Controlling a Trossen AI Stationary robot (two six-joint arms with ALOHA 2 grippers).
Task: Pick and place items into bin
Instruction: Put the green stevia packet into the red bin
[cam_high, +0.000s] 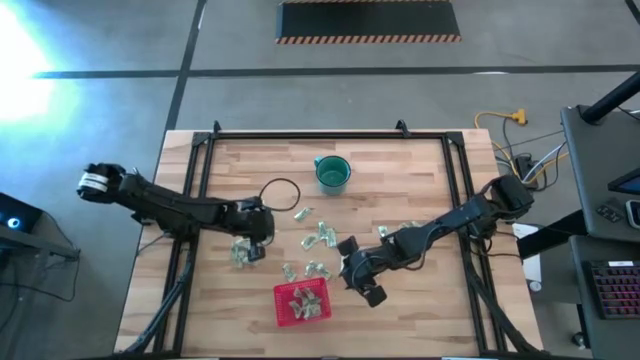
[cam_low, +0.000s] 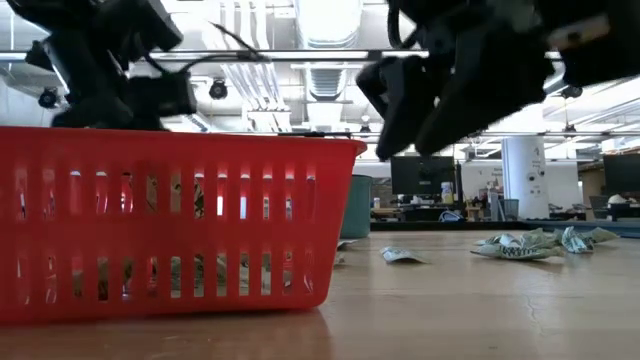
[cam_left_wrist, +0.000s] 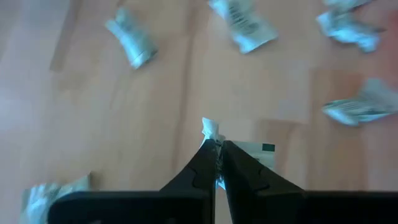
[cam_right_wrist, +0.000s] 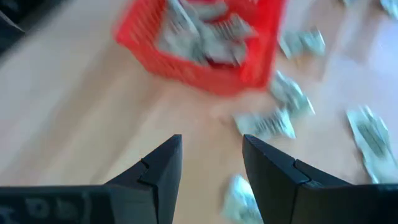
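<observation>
Two robot arms are working over a wooden bench (cam_high: 400, 180).
The left claw (cam_left_wrist: 217, 152) is pinching a packet (cam_left_wrist: 249, 155); the right claw (cam_right_wrist: 211, 165) is hanging spread beside the red bin (cam_high: 302, 304).

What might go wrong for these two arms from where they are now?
The left gripper pinches one packet only by its edge, so it may slip free on the way to the red basket. The right gripper hangs open just beside the basket; if both arms head there together, they might bump. Loose packets lie close together, so a grab could catch two.
</observation>
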